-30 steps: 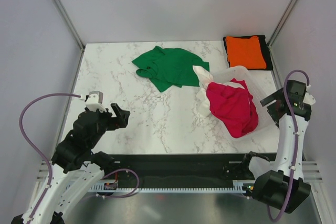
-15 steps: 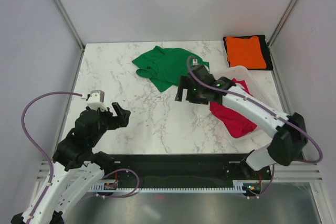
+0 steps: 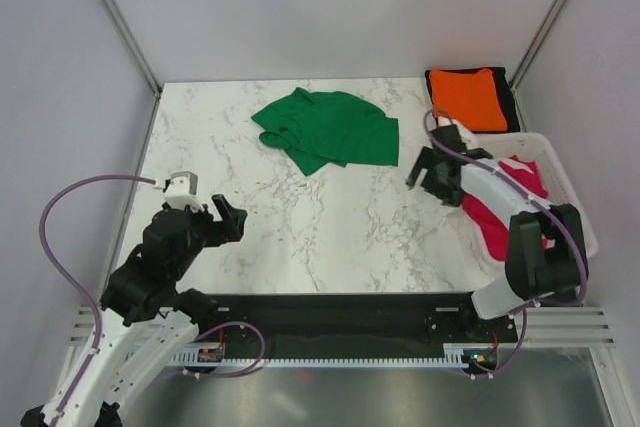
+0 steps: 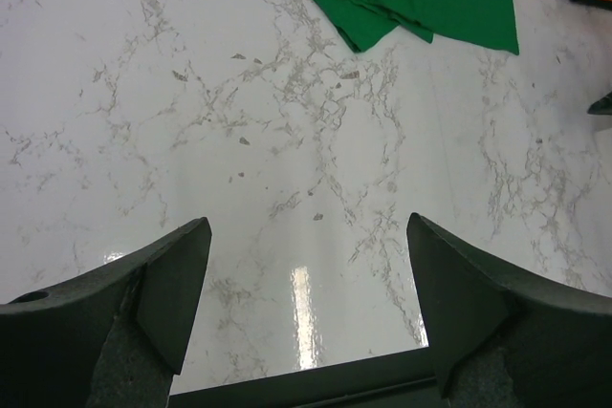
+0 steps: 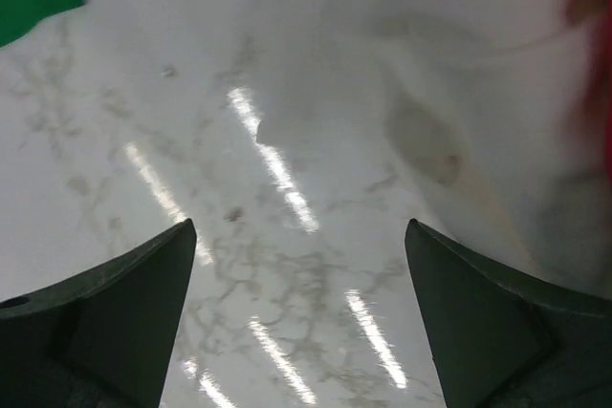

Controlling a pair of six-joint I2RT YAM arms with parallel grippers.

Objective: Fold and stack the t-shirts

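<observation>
Green t-shirt (image 3: 332, 130) crumpled; orange t-shirt (image 3: 468, 98) folded.

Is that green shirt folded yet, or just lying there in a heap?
Not folded. The green t-shirt lies rumpled on the table, edges uneven and creased, unlike the orange t-shirt squared up in the far corner.

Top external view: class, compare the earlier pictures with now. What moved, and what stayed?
The right hand swung out over the table, then drew back right, open and empty. The white basket and red t-shirt shifted right. The green t-shirt, orange t-shirt and left hand stayed put.
</observation>
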